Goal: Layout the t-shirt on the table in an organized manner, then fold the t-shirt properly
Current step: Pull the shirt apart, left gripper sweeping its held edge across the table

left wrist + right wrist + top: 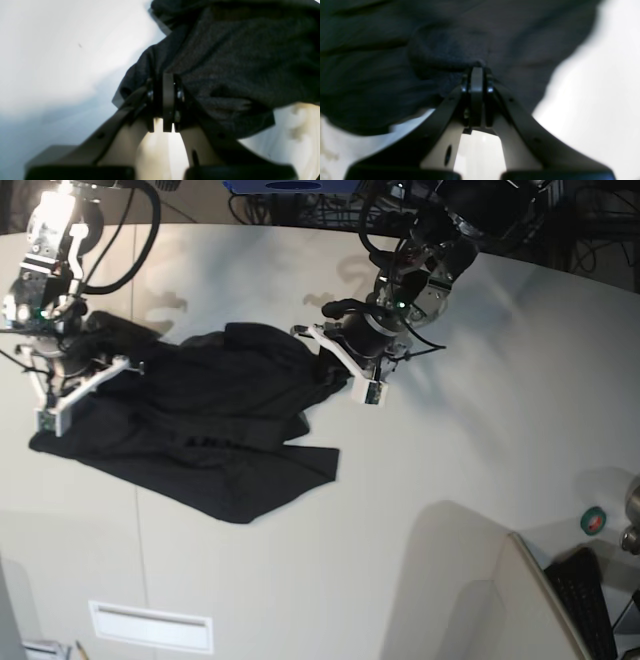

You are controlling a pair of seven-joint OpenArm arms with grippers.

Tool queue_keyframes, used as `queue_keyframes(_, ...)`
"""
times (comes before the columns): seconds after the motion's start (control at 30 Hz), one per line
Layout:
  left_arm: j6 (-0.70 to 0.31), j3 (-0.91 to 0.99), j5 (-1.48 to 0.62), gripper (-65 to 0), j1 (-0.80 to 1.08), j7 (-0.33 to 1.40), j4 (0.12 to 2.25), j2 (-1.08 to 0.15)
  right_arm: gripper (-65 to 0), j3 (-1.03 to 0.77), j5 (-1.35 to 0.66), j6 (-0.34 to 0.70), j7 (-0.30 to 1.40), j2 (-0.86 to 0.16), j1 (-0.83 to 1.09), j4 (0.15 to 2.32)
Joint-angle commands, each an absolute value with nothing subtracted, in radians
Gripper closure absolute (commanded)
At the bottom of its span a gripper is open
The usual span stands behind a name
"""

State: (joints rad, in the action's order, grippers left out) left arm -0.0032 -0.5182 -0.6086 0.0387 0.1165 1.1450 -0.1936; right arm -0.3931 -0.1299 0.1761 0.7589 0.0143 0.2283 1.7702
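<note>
The black t-shirt (220,440) lies crumpled and partly spread on the off-white table (450,480), black side with faint dark lettering showing. My right gripper (95,385), at the left of the base view, is shut on the shirt's left edge. In the right wrist view, the right gripper (477,70) pinches a bunched fold of the t-shirt (420,37). My left gripper (325,373) is shut on the shirt's upper right edge. In the left wrist view, the left gripper (168,77) clamps the t-shirt (237,62), with bare table (62,50) to the left.
A small white vent panel (150,626) sits near the front edge. A raised off-white panel (480,600) and a dark keyboard (590,600) stand at the lower right. A small green-topped object (593,520) lies at the far right. Cables run along the back.
</note>
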Motion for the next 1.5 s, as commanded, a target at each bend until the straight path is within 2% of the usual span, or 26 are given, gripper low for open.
queue_keyframes(0.0, 0.019, -0.486, -0.607, 0.0, 0.041, 0.114, 1.159, -0.231, 0.0, -0.423, -0.142, 0.177, 0.751, -0.007, 0.219, 1.822)
queue_keyframes(0.23, 0.019, -0.271, -0.602, 0.0, 0.133, 0.114, 1.299, -0.306, 0.0, -0.605, -0.142, 0.177, 0.802, -0.071, 0.220, 1.834)
queue_keyframes(0.37, 0.019, -0.248, -0.602, 0.0, 0.159, 0.114, 1.346, -0.348, 0.0, -0.653, -0.143, 0.177, 0.779, -0.104, 0.216, 1.768)
queue_keyframes(0.53, 0.019, -0.242, -0.602, 0.0, 0.213, 0.114, 1.351, -0.395, 0.0, -0.659, -0.140, 0.177, 0.776, -0.096, 0.248, 1.759)
queue_keyframes(0.87, 0.019, -0.232, -0.602, 0.0, 0.360, 0.114, 1.509, -0.444, 0.0, -0.809, -0.143, 0.177, 0.777, -0.051, 0.278, 1.774)
queue_keyframes(1.0, 0.019, -0.145, -0.602, 0.0, 0.432, 0.114, 1.635, -0.455, 0.0, -0.817, -0.145, 0.177, 0.771, -0.027, 0.315, 1.860)
queue_keyframes(1.17, 0.019, -0.015, -0.602, 0.0, 0.539, 0.114, 1.759, -0.456, 0.0, -0.951, -0.145, 0.180, 0.697, 0.056, 0.315, 1.954)
queue_keyframes(1.3, 0.018, 0.051, -0.602, 0.0, 0.604, 0.114, 1.824, -0.456, 0.0, -1.010, -0.154, 0.309, 0.673, 0.104, 0.309, 1.995)
queue_keyframes(1.47, 0.018, 0.102, -0.602, 0.0, 0.595, 0.114, 1.890, -0.455, 0.0, -1.075, -0.302, 0.392, 0.656, 0.081, 0.242, 1.995)
